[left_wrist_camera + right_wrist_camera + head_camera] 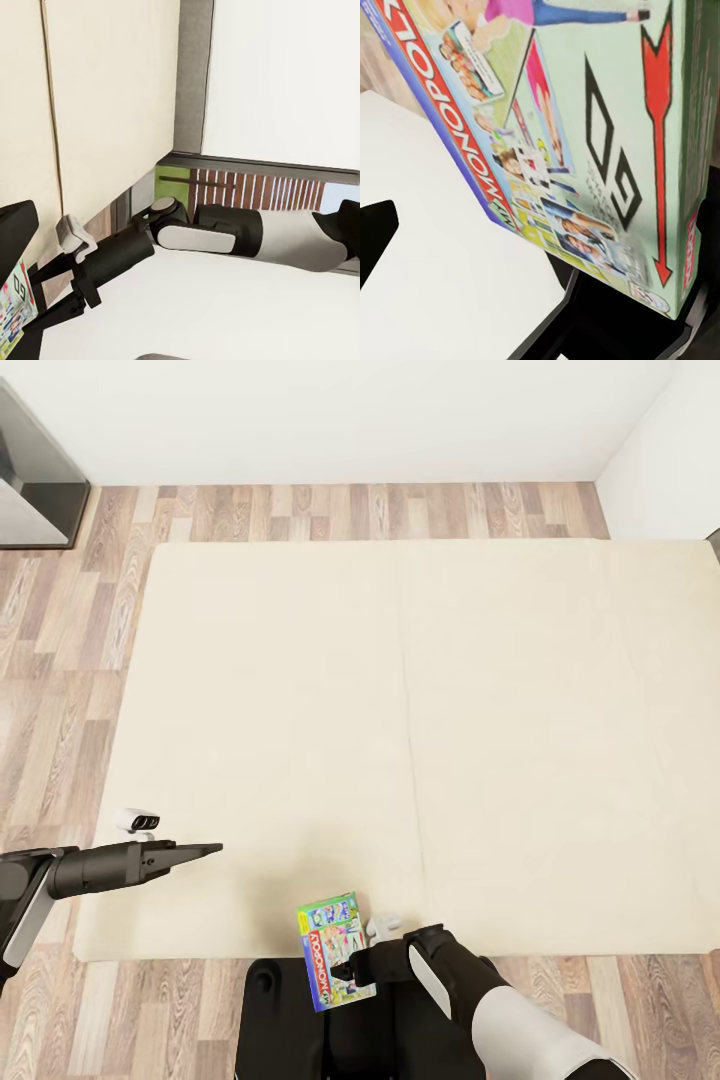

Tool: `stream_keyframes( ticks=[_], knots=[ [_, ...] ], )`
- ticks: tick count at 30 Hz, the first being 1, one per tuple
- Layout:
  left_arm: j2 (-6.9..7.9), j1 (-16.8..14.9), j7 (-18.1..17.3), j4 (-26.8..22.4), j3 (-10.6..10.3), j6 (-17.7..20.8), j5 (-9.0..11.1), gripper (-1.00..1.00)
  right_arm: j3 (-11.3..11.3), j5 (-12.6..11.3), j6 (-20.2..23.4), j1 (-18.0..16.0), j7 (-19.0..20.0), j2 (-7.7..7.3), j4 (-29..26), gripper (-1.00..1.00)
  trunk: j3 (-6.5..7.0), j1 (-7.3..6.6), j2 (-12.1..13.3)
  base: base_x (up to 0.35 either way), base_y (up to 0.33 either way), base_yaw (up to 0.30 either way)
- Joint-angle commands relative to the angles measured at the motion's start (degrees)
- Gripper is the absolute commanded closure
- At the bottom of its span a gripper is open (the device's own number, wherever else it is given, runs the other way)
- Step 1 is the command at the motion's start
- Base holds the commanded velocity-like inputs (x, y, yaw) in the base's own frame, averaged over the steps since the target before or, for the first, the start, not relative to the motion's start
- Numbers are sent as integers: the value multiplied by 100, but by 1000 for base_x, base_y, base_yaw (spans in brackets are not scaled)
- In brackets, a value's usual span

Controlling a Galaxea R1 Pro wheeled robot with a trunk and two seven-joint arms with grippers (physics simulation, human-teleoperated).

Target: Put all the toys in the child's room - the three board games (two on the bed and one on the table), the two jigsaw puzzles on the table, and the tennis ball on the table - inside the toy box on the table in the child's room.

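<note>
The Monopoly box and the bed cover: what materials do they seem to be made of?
The Monopoly box, held in the right gripper, looks like glossy printed cardboard: sharp edges, colourful print. The bed cover looks like matte beige fabric with a faint centre seam, though the render leaves this open.

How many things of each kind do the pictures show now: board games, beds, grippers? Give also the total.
Board games: 1, the Monopoly box, held by the right gripper
Beds: 1, the beige bed
Grippers: 2, the right one and the left gripper, which holds nothing
Total: 4
</note>
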Motion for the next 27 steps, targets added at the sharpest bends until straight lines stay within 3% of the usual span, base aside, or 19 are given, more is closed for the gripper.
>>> stream_keyframes(
  ticks=[1,27],
  knots=[
    [3,0,-20,-3,0,61,0,-100,18,-51,34,-3,-13,0,-2,-100,-6,3,-9,0,12,0],
    [3,0,-20,-3,0,61,0,-100,18,-52,34,-3,-13,0,-2,-100,-6,3,-9,0,34,0]
  ],
)
